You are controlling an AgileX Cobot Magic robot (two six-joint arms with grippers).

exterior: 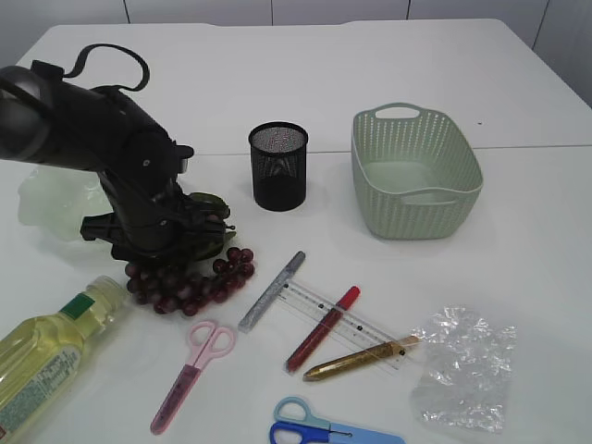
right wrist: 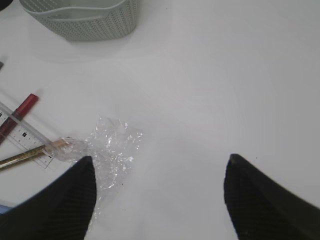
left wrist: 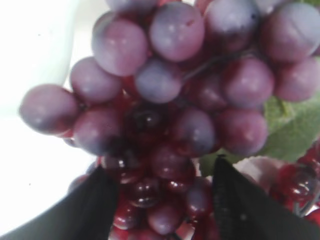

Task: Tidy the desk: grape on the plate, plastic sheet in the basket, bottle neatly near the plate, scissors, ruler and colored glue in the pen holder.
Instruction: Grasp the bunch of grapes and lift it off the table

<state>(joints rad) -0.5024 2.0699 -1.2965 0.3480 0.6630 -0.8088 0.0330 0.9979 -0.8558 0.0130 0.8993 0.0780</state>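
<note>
A bunch of dark red grapes (exterior: 199, 282) lies on the table beside the pale green plate (exterior: 51, 203). My left gripper (left wrist: 161, 165) is down on the bunch (left wrist: 170, 125), and both fingers press against grapes packed between them. My right gripper (right wrist: 161, 159) hangs open over bare table, just right of the crumpled plastic sheet (right wrist: 110, 147). The oil bottle (exterior: 46, 356) lies on its side at the front left. The ruler (exterior: 356, 324), the red (exterior: 322, 328), silver (exterior: 271, 291) and gold (exterior: 356, 361) glue pens, the pink scissors (exterior: 190, 365) and the blue scissors (exterior: 319, 427) lie at the front.
The black mesh pen holder (exterior: 277, 166) stands upright mid-table. The green basket (exterior: 416, 176) sits to its right with nothing in it. The left arm's body covers part of the plate and the bunch.
</note>
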